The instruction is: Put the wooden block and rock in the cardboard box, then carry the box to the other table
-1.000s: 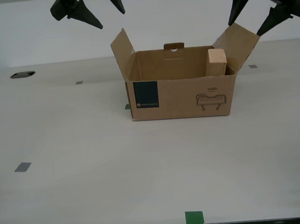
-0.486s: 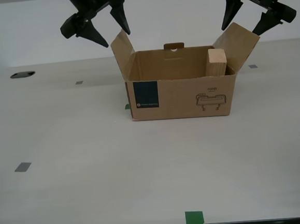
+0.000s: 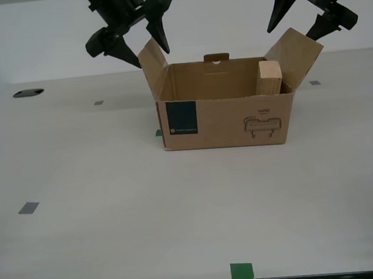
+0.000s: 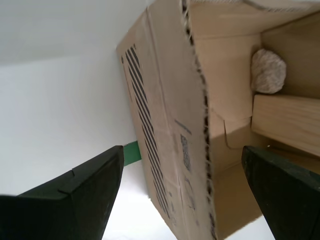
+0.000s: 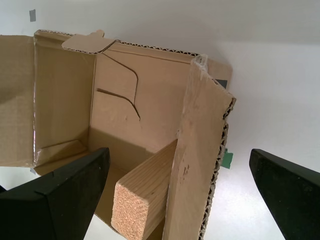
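Your first hand (image 3: 291,33), jaws spread, hovers above the box's right flap in the upper right of the exterior view. Your second hand (image 3: 150,57), likewise spread, flanks the left flap. On the table (image 3: 179,211) stands the cardboard box (image 3: 227,120), holding the wooden block (image 3: 269,78) and, just beside it, the rock (image 4: 268,71).

The cardboard box (image 3: 226,114) was brown corrugated card, matt, its cut edges showing rough fluting, with a dark teal printed label (image 3: 181,118) on the front. The wooden block (image 5: 145,200) was pale bare wood with visible grain and a coarse, sawn-looking end face. The rock (image 4: 268,71) looked rough and speckled. The bench (image 3: 147,213) was smooth, matt off-white. My first gripper (image 5: 180,197) and my second gripper (image 4: 182,192) had matt black fingers.
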You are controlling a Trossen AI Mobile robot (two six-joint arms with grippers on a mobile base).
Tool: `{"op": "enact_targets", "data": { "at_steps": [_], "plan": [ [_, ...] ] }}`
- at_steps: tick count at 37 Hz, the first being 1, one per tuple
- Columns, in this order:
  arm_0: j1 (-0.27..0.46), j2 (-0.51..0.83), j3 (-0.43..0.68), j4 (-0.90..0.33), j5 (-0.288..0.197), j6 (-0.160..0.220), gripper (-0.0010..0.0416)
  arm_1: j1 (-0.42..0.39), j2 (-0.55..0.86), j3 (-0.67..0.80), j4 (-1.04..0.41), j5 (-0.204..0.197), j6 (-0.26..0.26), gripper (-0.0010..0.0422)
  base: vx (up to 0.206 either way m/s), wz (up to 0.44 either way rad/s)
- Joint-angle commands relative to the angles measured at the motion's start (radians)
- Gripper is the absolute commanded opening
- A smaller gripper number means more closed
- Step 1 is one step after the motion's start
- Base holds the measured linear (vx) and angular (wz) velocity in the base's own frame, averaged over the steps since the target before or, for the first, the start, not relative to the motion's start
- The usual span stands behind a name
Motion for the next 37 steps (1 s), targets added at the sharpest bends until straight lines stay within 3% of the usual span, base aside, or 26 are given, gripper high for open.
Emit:
{"op": "enact_targets", "data": {
  "at_steps": [1,23,37],
  "plan": [
    [0.004,0.000,0.000,0.006,-0.007,0.003,0.0389,-0.008,0.010,0.000,-0.001,0.003,-0.002,0.0320,0.000,0.000],
    [0.011,0.050,-0.008,0.016,-0.010,0.009,0.0389,-0.010,0.022,0.001,0.015,0.003,-0.003,0.0320,0.000,0.000],
    [0.020,0.050,-0.074,0.102,-0.010,0.009,0.0389,-0.011,0.022,0.000,0.010,0.003,-0.010,0.0320,0.000,0.000]
  ]
}}
